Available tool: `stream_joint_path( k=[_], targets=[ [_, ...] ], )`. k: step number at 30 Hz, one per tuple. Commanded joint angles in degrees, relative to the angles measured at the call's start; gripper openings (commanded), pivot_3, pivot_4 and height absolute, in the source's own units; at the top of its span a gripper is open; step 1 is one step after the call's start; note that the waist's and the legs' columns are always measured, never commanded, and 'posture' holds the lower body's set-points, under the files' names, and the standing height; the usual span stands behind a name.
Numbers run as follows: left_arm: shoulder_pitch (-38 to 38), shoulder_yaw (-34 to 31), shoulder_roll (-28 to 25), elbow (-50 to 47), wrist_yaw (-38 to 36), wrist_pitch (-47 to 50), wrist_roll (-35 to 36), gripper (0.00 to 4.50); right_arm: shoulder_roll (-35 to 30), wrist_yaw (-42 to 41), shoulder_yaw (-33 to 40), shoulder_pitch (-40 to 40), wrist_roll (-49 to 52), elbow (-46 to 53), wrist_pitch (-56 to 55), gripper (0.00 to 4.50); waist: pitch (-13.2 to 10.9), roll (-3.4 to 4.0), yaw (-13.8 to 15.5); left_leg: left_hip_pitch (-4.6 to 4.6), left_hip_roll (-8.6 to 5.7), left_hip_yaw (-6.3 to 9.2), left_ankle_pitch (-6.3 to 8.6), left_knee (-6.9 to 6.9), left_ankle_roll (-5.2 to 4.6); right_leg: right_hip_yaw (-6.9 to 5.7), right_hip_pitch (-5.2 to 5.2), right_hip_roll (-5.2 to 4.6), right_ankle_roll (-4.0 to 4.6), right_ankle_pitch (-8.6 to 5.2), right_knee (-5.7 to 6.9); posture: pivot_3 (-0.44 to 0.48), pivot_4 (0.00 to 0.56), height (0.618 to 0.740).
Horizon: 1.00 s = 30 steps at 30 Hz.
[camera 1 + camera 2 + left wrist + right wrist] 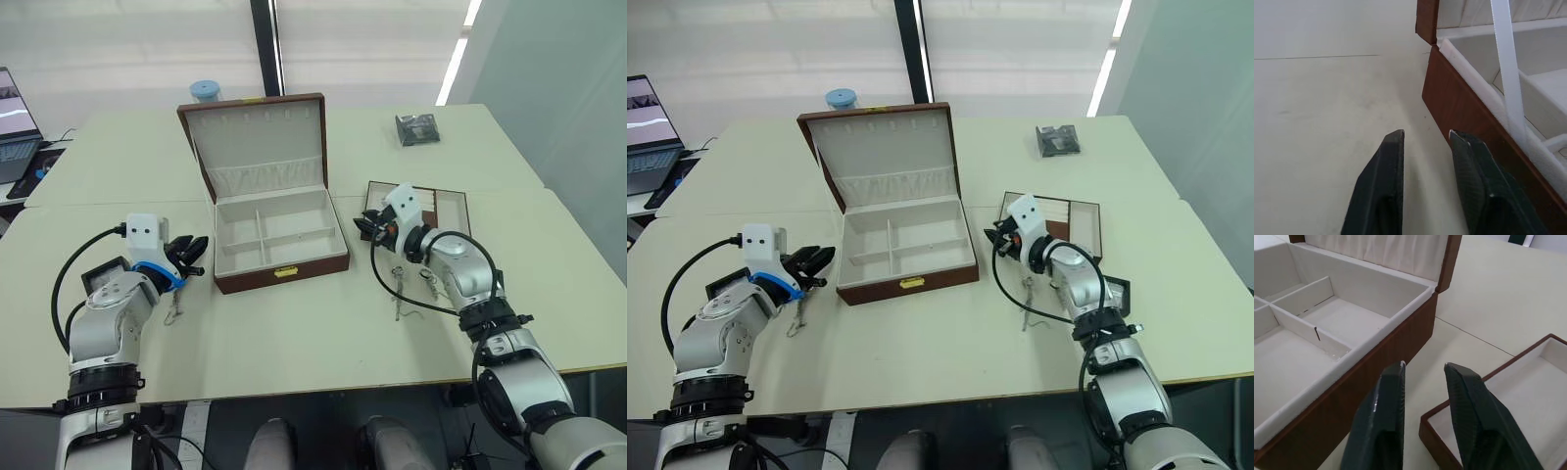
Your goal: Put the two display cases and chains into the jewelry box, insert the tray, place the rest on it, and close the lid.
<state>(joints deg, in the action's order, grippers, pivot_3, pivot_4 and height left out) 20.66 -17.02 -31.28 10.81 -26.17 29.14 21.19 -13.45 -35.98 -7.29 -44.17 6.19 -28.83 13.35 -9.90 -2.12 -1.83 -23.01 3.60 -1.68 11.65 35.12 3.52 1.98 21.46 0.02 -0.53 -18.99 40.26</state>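
Jewelry box (245, 281): sat open at the middle of the pale table (294, 343), gold clasp facing the robot, cream compartments split by dividers. Lid (257, 137): stood tilted back on its hinge, cream lining and gathered pocket showing. In the left wrist view, held by a white ribbon stay (1506, 63) running from lid to box.

Tray (453, 208): lay flat on the table to the right of the box, apart from it, its near left corner partly hidden by the right gripper.

Chains: one (176, 308) lay on the table just in front of the left gripper; two more (400, 299) lay close together beside the right forearm, in front of the tray.

Display cases: one (98, 277) lay on the table at the left, partly covered by the left arm; the other (1114, 291) peeked out dark from behind the right forearm, just in front of the tray.

Left gripper (191, 250): hovered just off the box's left front corner, pointed toward it, fingers parted with a clear gap and holding nothing.

Right gripper (367, 227): hovered between the box's right wall and the tray's left edge, fingers likewise apart and holding nothing.

Farther back: a dark grey shiny packet (417, 128) on the right, a blue-lidded container (204, 91) behind the lid, a laptop (15, 117) at the far left.
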Motion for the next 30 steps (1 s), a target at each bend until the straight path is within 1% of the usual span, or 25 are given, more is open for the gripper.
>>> stream_joint_path(
  k=[1, 2, 10, 18, 25, 30],
  targets=[
    [0.35, 2.26, 0.13, -1.57, -2.72, 0.15, 0.0, 0.29, 0.71, -1.48, -1.14, -1.91, -0.87, 0.11, -0.81, 0.3, 0.0, 0.0, 0.0, -0.01, 0.0, 0.0, 0.0, 0.0, 0.0, -0.01, 0.0, 0.0, 0.0, 0.0, 0.0, 0.0, 0.15, 0.74],
    [0.27, 2.78, 0.13, -1.79, -3.26, 0.38, 0.09, 0.0, 0.87, -2.07, -1.49, -1.87, -0.94, 0.2, -0.63, 0.03, 0.0, 0.0, 0.01, -0.01, 0.0, 0.0, 0.0, 0.0, 0.0, -0.01, 0.0, 0.0, 0.0, 0.0, 0.0, 0.0, 0.15, 0.74],
    [-1.01, 5.67, 0.31, -5.32, -7.95, 3.42, 1.2, 0.0, 0.27, -8.63, -4.21, 1.97, 0.04, 6.37, 2.17, 0.03, 0.0, 0.0, 0.06, -0.01, -0.02, 0.01, 0.01, 0.0, 0.0, 0.01, -0.01, -0.03, 0.0, 0.0, -0.03, 0.0, 0.15, 0.74],
    [-1.07, 6.96, 0.36, -5.49, -10.21, 4.18, 0.36, 0.0, -2.32, -16.02, -6.21, 8.93, 3.39, 19.12, 9.24, 0.03, 0.01, -0.02, 0.09, 0.01, -0.02, 0.05, 0.02, -0.01, 0.01, 0.0, -0.04, -0.02, 0.0, 0.0, -0.05, 0.0, 0.15, 0.74],
    [-0.3, 6.81, 0.42, -3.57, -10.78, 3.05, -1.42, 0.0, -3.68, -18.4, -7.43, 13.14, 6.01, 27.29, 14.77, 0.03, 0.03, -0.02, 0.09, 0.04, -0.02, 0.05, 0.03, -0.01, 0.01, 0.01, -0.06, -0.01, -0.01, 0.0, -0.06, 0.0, 0.15, 0.74],
    [0.49, 7.02, 0.03, -2.51, -13.8, 2.77, -1.23, 0.0, -3.2, -18.1, -7.88, 14.04, 5.8, 28.94, 16.08, 0.03, 0.06, -0.03, 0.08, 0.07, -0.01, 0.03, 0.03, -0.01, 0.01, 0.0, -0.08, 0.04, -0.01, 0.0, -0.05, 0.0, 0.15, 0.74]
  ],
)
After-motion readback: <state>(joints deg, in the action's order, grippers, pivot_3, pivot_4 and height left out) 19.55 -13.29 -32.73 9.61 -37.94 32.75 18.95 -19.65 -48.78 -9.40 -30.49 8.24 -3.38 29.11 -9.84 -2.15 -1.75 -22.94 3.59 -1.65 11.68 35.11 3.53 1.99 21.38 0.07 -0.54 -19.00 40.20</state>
